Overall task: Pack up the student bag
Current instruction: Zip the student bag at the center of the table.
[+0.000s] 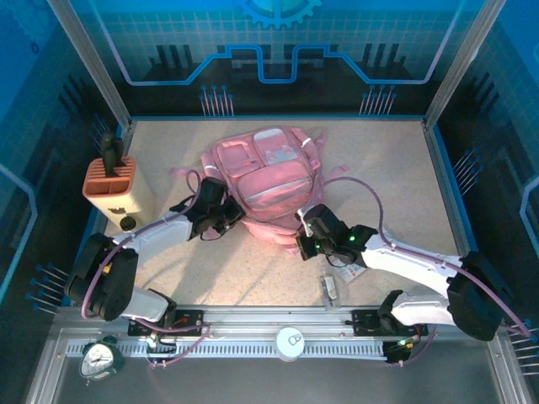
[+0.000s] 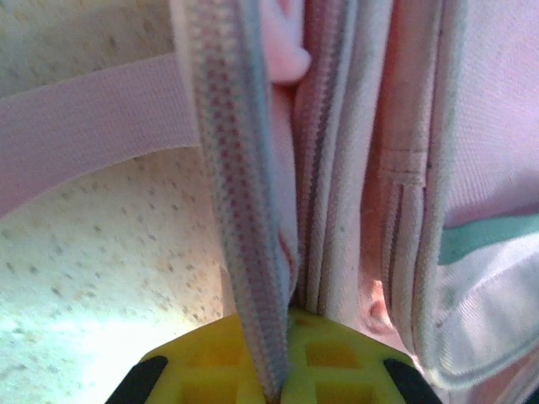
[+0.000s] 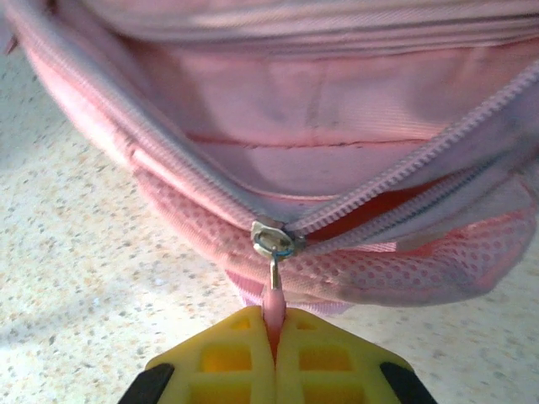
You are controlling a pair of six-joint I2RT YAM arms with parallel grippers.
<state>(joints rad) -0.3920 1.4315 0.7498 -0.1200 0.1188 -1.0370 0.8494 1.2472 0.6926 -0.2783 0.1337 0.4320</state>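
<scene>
Gaping along its main zip, the student bag (image 1: 265,172) lay on the tabletop (image 1: 396,168) just beyond both claws, its near end between them. The right claw (image 3: 274,358) was shut tight on the pink pull tab (image 3: 272,305), which hung from the metal slider (image 3: 271,238) straight ahead of its tips. Zip teeth parted to the right of that slider. The left claw (image 2: 274,374) was pinched shut on the bag's upright zip edge (image 2: 240,210), with a pink strap (image 2: 84,126) lying flat beyond it to its left.

The step in hand looked like working the zip, most likely widening the mouth, since goods sat outside the bag. The next move probably called for the right claw to draw the slider along the teeth while the left claw kept the edge taut; a slack edge could snag the slider.

By count there was one bag, one slider in sight and two claws. Outward lay one orange-and-cream pen holder (image 1: 109,189) well to the left of the left claw, one small clear packet (image 1: 330,289) just behind the right claw, and one alarm clock (image 1: 99,358) far behind the left claw.
</scene>
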